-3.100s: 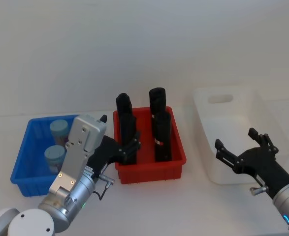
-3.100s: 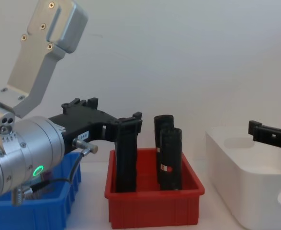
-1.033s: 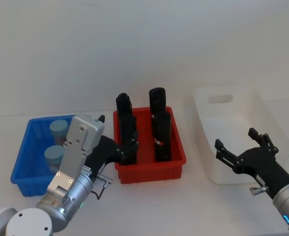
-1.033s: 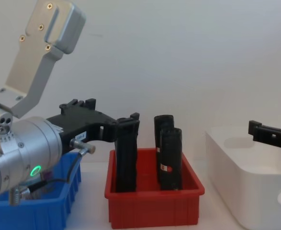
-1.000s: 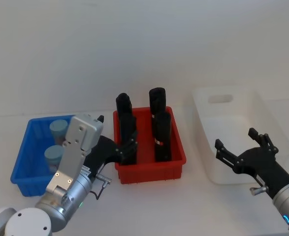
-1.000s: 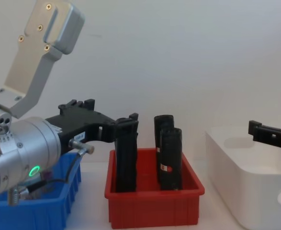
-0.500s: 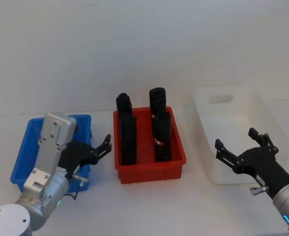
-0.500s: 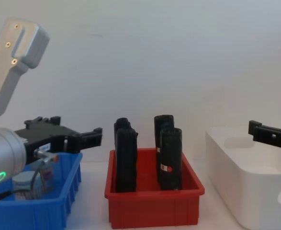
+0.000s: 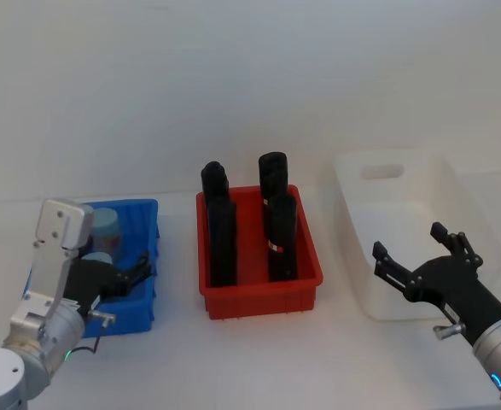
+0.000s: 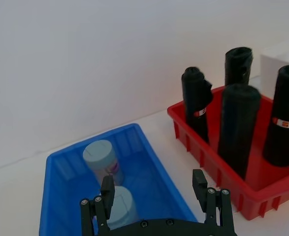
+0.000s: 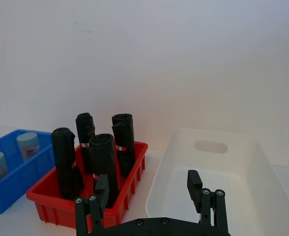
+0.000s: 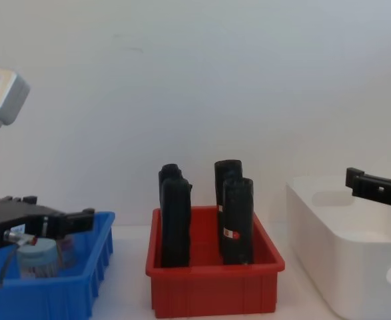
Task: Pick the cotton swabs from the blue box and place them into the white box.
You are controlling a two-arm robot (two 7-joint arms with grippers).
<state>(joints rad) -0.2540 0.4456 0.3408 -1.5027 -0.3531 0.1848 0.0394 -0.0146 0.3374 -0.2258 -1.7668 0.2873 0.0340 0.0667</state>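
Two cotton swabs jars with pale blue lids stand in the blue box (image 10: 65, 167): a far one (image 10: 101, 156) with a pinkish label and a near one (image 10: 119, 206). From the head, the far jar (image 9: 105, 224) shows behind my left arm. My left gripper (image 10: 154, 189) hangs open over the box's near right part, just above the near jar and holding nothing. In the chest view it (image 12: 68, 223) is level with the blue box's (image 12: 62, 293) rim, beside a jar (image 12: 38, 257). My right gripper (image 9: 408, 241) stands open over the front of the white box (image 9: 352, 213).
A red bin (image 9: 259, 290) with several tall black cylinders (image 9: 280, 231) stands between the blue box (image 9: 143, 231) and the white box. In the right wrist view the white box (image 11: 262, 162) holds nothing. Bare table lies in front of all three bins.
My left arm has swung left, from in front of the red bin to over the blue box, and sunk lower. The right arm has not moved.
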